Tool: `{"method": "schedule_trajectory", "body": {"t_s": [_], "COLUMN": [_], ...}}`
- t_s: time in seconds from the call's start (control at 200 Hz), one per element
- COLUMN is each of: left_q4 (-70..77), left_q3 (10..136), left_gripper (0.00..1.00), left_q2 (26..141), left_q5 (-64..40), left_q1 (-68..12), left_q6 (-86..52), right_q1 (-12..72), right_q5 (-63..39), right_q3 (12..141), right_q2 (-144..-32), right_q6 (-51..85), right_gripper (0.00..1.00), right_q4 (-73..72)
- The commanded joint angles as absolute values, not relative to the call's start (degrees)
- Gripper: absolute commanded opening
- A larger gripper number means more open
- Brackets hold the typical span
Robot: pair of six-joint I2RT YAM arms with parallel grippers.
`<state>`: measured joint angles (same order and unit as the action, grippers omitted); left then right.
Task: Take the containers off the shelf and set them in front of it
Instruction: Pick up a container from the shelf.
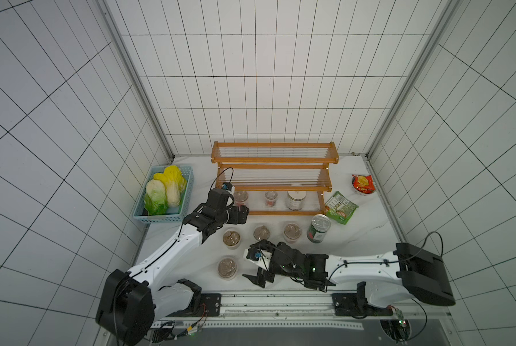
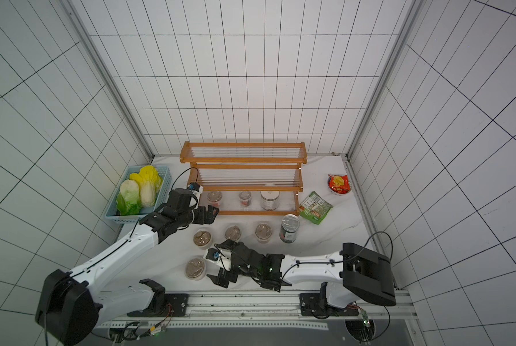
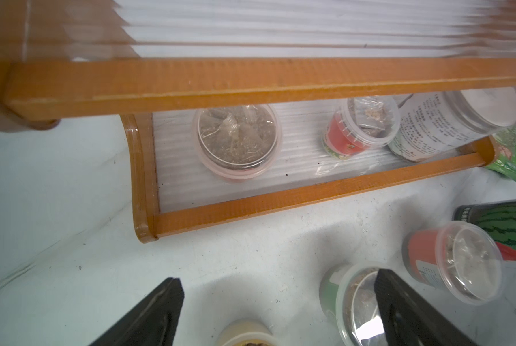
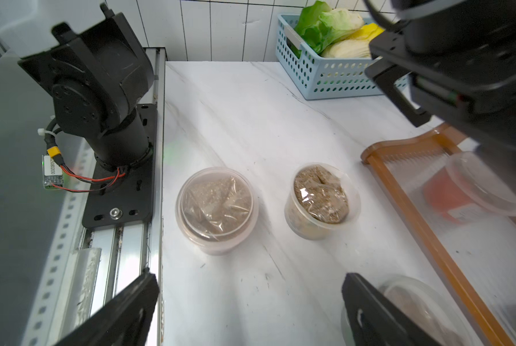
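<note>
White marble tabletop point(image 1: 361, 239) lies under the shelf point(image 1: 274, 212), whose lowest tier is not yet cleared. Your left gripper point(image 3: 277, 275) gapes wide, empty; just ahead sits a clear cup point(image 3: 237, 140), further right a red-labelled cup point(image 3: 358, 128), then the white-lidded jar point(image 3: 454, 119). Cups look light and thin-walled, so pinch the sides gently below the lid. Your right gripper point(image 4: 249, 277) is equally wide, empty, a tabletop cup point(image 4: 216, 209) just ahead.
</note>
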<state>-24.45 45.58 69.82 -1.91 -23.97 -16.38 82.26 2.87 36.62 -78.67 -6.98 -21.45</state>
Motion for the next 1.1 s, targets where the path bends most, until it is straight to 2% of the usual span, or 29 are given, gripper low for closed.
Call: {"method": "schedule_trajectory", "body": {"t_s": [0.0,0.31,0.695,1.095], "left_q4": [-18.35,-8.72,-3.08,-3.73], "left_q3": [46.36,47.08,49.47,52.12], "left_gripper": [0.98,0.98,0.98,0.98], "left_q2": [74.17,82.17,88.50,93.67], "left_q5": [1.41,7.03,7.69,11.50], "left_q1": [-24.17,-24.35,-24.35,-24.87], "left_q6": [-18.01,-17.87,-16.26,-15.05], "right_q1": [80.98,70.95,61.01,56.07], "right_q5": [8.21,12.30,12.16,12.88], "right_q3": [35.11,33.84,34.72,34.81], "right_q2": [-72.85,-59.99,-53.20,-48.55], "right_q6": [-6.11,-6.65,-8.39,-9.40], "right_gripper": [0.99,0.99,0.99,0.99], "right_q4": [-14.71,-7.89,-3.67,0.13]}}
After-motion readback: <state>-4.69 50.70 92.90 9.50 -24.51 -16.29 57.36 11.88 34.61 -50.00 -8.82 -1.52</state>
